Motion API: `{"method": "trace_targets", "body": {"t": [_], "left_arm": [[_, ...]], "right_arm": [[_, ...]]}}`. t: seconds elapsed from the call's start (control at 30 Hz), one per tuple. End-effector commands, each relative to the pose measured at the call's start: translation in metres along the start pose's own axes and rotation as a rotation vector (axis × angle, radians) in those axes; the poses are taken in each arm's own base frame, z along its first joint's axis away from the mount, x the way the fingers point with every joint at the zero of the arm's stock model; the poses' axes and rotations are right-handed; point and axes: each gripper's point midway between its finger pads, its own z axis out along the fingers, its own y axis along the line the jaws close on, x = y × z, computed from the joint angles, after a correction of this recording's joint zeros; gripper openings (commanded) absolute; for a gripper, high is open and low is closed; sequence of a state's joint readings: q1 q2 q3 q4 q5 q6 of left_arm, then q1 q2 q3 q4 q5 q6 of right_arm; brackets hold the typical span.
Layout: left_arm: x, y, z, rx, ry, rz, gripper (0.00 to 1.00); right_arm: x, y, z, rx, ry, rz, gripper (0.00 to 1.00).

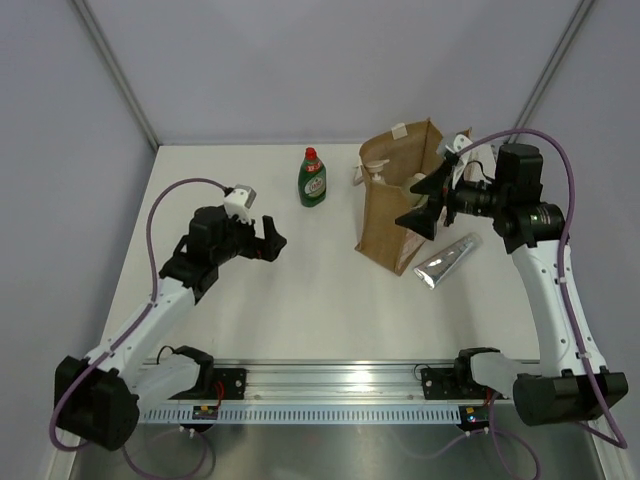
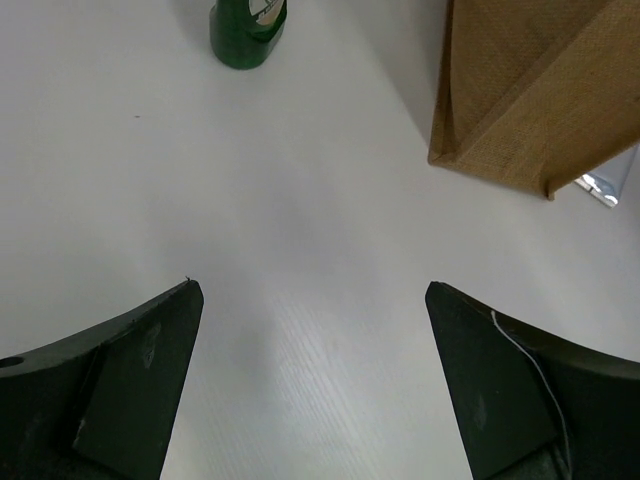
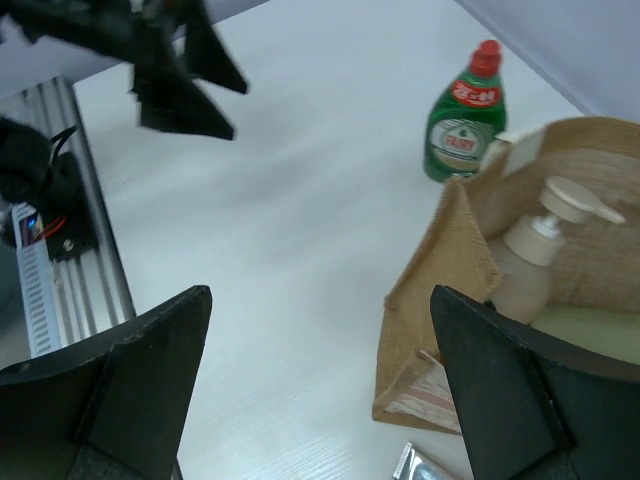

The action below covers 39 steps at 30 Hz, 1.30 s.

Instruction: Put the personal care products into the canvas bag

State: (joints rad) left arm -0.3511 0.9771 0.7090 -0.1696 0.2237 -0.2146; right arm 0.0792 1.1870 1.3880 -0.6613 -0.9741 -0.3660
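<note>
The canvas bag (image 1: 392,205) stands upright at the back right of the table. A pale pump bottle (image 3: 530,250) stands inside it, over something pale green. A dark green bottle with a red cap (image 1: 312,178) stands left of the bag. A silver tube (image 1: 447,260) lies on the table to the bag's right. My right gripper (image 1: 422,203) hangs open above the bag's near right edge and holds nothing. My left gripper (image 1: 270,240) is open over bare table, well left of the bag and nearer than the green bottle (image 2: 247,25). The bag's corner (image 2: 500,110) shows at the upper right of the left wrist view.
A metal rail (image 1: 330,382) with both arm bases runs along the table's near edge. Grey walls close in the far end and both sides of the table. The left gripper's fingers (image 3: 170,60) show at the top left of the right wrist view.
</note>
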Motion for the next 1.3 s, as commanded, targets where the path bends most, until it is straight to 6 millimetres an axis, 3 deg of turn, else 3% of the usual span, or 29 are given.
{"method": "trace_targets", "body": {"t": [0.0, 0.03, 0.1, 0.17, 0.23, 0.27, 0.3, 0.4, 0.43, 0.5, 0.57, 0.6, 0.67, 0.73, 0.77, 0.83, 0.87, 1.0, 1.1, 1.23, 1.27], "left_arm": [[-0.042, -0.011, 0.02, 0.087, -0.109, 0.155, 0.99], [-0.031, -0.007, 0.035, 0.089, -0.058, 0.16, 0.99], [-0.045, -0.006, 0.048, 0.1, -0.083, 0.221, 0.99], [-0.044, 0.002, 0.068, 0.088, -0.067, 0.266, 0.99], [-0.057, 0.008, 0.081, 0.071, -0.089, 0.332, 0.99], [-0.051, 0.015, 0.095, 0.059, -0.065, 0.342, 0.99], [-0.063, 0.016, 0.102, 0.058, -0.085, 0.374, 0.99], [-0.055, 0.025, 0.135, 0.06, -0.045, 0.385, 0.99], [-0.068, 0.023, 0.142, 0.062, -0.066, 0.394, 0.99], [-0.061, 0.033, 0.164, 0.049, -0.034, 0.387, 0.99], [-0.078, 0.037, 0.177, 0.024, -0.063, 0.399, 0.99], [-0.072, 0.043, 0.188, 0.014, -0.044, 0.404, 0.99], [-0.089, 0.048, 0.198, -0.019, -0.072, 0.419, 0.99], [-0.085, 0.055, 0.213, -0.03, -0.059, 0.422, 0.99], [-0.096, 0.051, 0.216, -0.019, -0.087, 0.427, 0.99], [-0.092, 0.051, 0.229, 0.001, -0.081, 0.422, 0.99], [-0.103, 0.047, 0.232, 0.01, -0.107, 0.41, 0.99], [-0.113, 0.056, 0.248, -0.03, -0.138, 0.381, 0.98], [-0.107, 0.057, 0.26, -0.007, -0.123, 0.361, 0.92], [-0.11, 0.05, 0.265, 0.054, -0.142, 0.327, 0.71], [-0.11, 0.046, 0.264, 0.08, -0.147, 0.312, 0.58]], "right_arm": [[0.018, 0.04, -0.004, -0.193, -0.042, -0.135, 0.99], [0.015, 0.049, -0.009, -0.212, -0.061, -0.164, 0.99], [0.019, 0.054, -0.01, -0.224, -0.069, -0.187, 1.0], [0.018, 0.057, -0.012, -0.225, -0.079, -0.204, 0.99], [0.019, 0.059, -0.012, -0.228, -0.083, -0.208, 1.0], [0.02, 0.059, -0.012, -0.228, -0.084, -0.209, 0.99], [0.021, 0.059, -0.011, -0.23, -0.083, -0.208, 0.99], [0.025, 0.06, -0.012, -0.228, -0.085, -0.22, 1.0], [0.025, 0.061, -0.013, -0.225, -0.087, -0.225, 0.99], [0.029, 0.062, -0.012, -0.227, -0.087, -0.224, 0.99], [0.03, 0.063, -0.013, -0.226, -0.092, -0.229, 1.0], [0.033, 0.063, -0.012, -0.229, -0.09, -0.222, 0.99], [0.033, 0.066, -0.013, -0.23, -0.094, -0.229, 0.99], [0.033, 0.068, -0.014, -0.234, -0.098, -0.236, 0.99], [0.034, 0.068, -0.014, -0.238, -0.099, -0.236, 1.0], [0.035, 0.07, -0.014, -0.246, -0.103, -0.236, 0.99], [0.035, 0.07, -0.014, -0.249, -0.104, -0.238, 0.99], [0.037, 0.068, -0.013, -0.245, -0.099, -0.235, 0.99], [0.039, 0.067, -0.012, -0.245, -0.096, -0.235, 0.99], [0.043, 0.064, -0.009, -0.246, -0.087, -0.225, 0.99], [0.043, 0.065, -0.009, -0.247, -0.087, -0.223, 0.99]]}}
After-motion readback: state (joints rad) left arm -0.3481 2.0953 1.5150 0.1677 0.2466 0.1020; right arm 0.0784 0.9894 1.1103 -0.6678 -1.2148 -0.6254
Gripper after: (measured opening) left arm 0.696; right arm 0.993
